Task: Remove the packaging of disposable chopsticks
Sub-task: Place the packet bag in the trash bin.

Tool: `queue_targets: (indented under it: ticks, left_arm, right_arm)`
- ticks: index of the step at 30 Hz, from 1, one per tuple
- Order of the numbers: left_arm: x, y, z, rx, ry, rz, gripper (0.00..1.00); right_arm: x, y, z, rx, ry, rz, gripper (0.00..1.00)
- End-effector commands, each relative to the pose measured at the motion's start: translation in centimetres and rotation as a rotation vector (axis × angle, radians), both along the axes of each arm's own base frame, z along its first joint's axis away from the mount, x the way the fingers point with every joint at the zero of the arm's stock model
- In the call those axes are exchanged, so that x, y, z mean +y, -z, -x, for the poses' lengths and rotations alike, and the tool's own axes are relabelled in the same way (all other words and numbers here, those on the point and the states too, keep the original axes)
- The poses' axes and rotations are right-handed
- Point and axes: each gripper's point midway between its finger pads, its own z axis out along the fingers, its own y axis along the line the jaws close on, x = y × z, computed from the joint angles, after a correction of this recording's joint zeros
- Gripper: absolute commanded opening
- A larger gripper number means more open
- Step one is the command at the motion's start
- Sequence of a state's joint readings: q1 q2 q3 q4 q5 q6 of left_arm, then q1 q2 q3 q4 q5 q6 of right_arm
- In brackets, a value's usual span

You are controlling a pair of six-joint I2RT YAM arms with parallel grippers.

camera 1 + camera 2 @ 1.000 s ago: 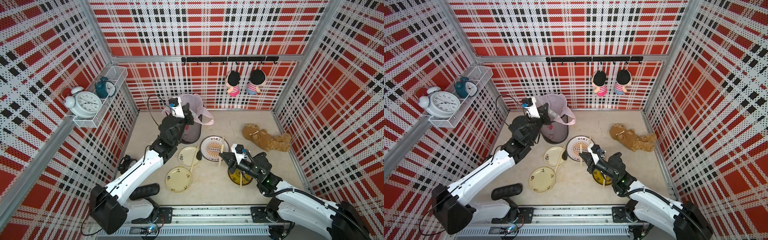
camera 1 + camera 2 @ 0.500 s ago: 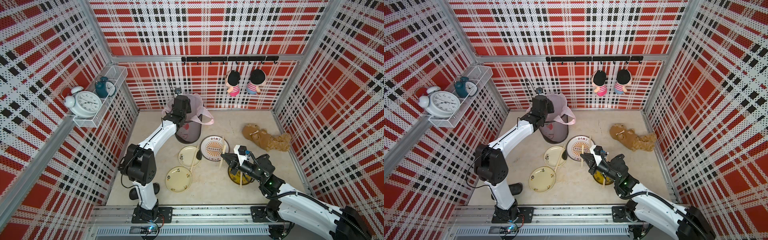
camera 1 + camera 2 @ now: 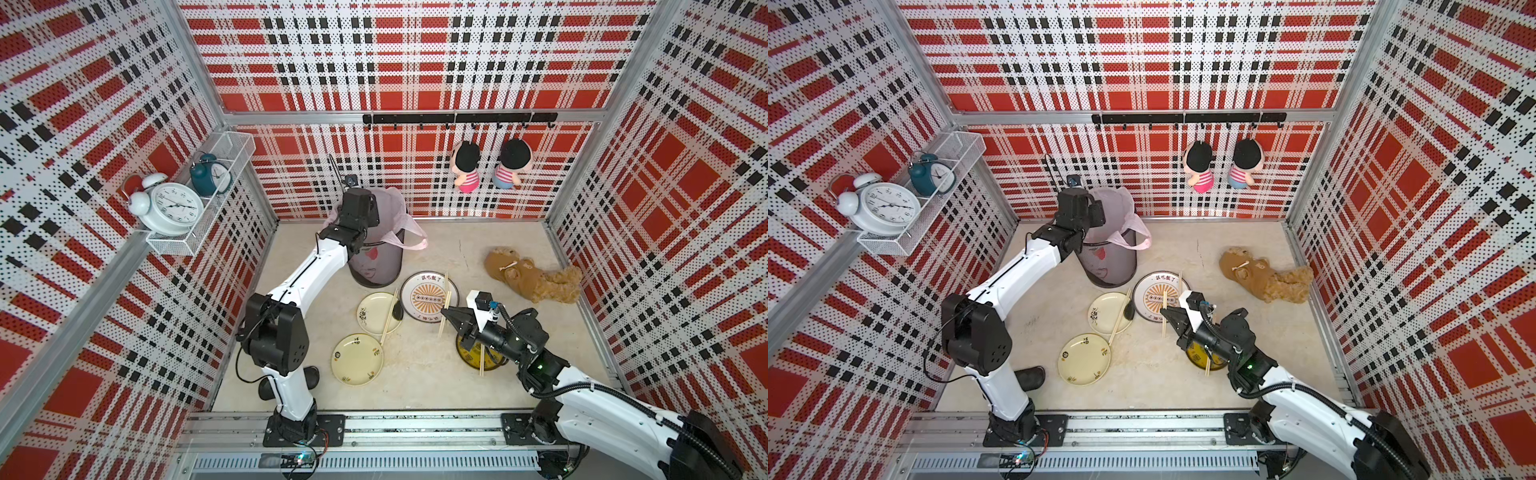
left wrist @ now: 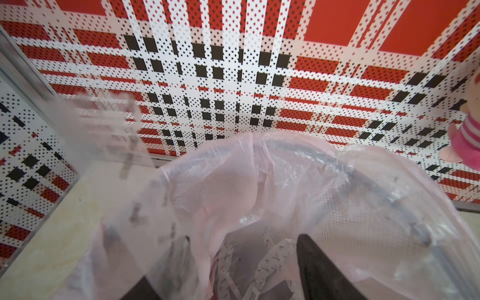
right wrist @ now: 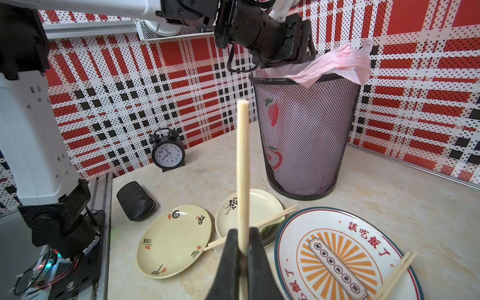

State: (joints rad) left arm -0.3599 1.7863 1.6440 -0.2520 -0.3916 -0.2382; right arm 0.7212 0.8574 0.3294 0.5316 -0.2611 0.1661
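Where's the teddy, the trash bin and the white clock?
teddy (image 3: 528, 277): in a top view, its brown body.
trash bin (image 5: 306, 135): right wrist view, its mesh wall.
white clock (image 3: 173, 206): in a top view, its face.

Plaid walls (image 3: 415, 62) in red, white and black; a black mesh bin (image 5: 311, 145) with a pale pink liner (image 5: 337, 62) printed with red fruit; pale tan chopsticks (image 5: 242, 168); cream plates (image 5: 174, 241) dotted with black and red marks; a white plate (image 5: 311, 223), teal-rimmed, with an orange sunburst and red characters; a brown teddy bear (image 3: 528, 278); white-and-black robot arms (image 3: 307, 270).
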Motion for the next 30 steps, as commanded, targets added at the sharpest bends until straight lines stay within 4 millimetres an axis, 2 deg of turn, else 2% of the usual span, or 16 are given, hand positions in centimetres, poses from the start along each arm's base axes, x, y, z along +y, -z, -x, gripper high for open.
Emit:
queue_targets:
  ticks: [1,9,10,12,13,14,18,19,20,23,26,28,30]
  left_arm:
    - [1.0,-2.7,1.2,-0.040,-0.016,0.010,0.69]
    - [0.8,-4.2,2.3,-0.072,0.022,0.037,0.69]
    - [0.6,-4.3,2.3,-0.075,0.040,0.046,0.65]
    - [-0.4,-4.0,2.0,-0.073,0.115,0.081,0.26]
    - [-0.5,-3.9,1.7,-0.067,0.127,0.095,0.17]
    - [-0.8,-3.6,1.3,-0.062,0.141,0.100,0.00]
    - [-1.9,-2.6,0.5,-0.034,0.161,0.086,0.00]
    - [-2.1,-2.5,0.4,-0.026,0.155,0.073,0.13]
    - [-2.3,-2.3,0.3,-0.021,0.148,0.062,0.36]
    - [-2.7,-2.5,0.5,-0.026,0.143,0.048,0.72]
    - [-2.1,-2.9,1.1,-0.030,0.083,0.013,0.87]
    - [-0.3,-3.1,1.6,-0.023,-0.015,-0.027,0.91]
    - [1.6,-3.1,2.0,-0.010,-0.079,-0.039,0.90]
  right_arm:
    - [-0.1,-0.7,-0.1,-0.023,0.004,-0.012,0.00]
    - [0.0,-0.6,-0.1,-0.019,-0.001,-0.008,0.00]
    - [0.0,-0.7,-0.2,-0.020,-0.001,-0.008,0.00]
    - [0.1,-0.7,-0.2,-0.018,-0.003,-0.006,0.00]
    - [0.1,-0.6,-0.2,-0.016,-0.004,-0.005,0.00]
    - [0.2,-0.5,-0.2,-0.015,-0.005,-0.004,0.00]
    - [0.2,-0.4,-0.2,-0.014,-0.004,-0.002,0.00]
    - [0.1,-0.4,-0.3,-0.013,-0.002,-0.001,0.00]
    - [0.2,-0.5,-0.3,-0.015,-0.002,-0.001,0.00]
    - [0.2,-0.2,-0.4,-0.010,0.001,0.006,0.00]
    - [0.3,0.0,-0.6,-0.006,0.003,0.012,0.00]
    - [0.3,0.0,-0.7,-0.004,0.005,0.015,0.00]
    - [0.4,0.0,-0.6,-0.004,0.001,0.015,0.00]
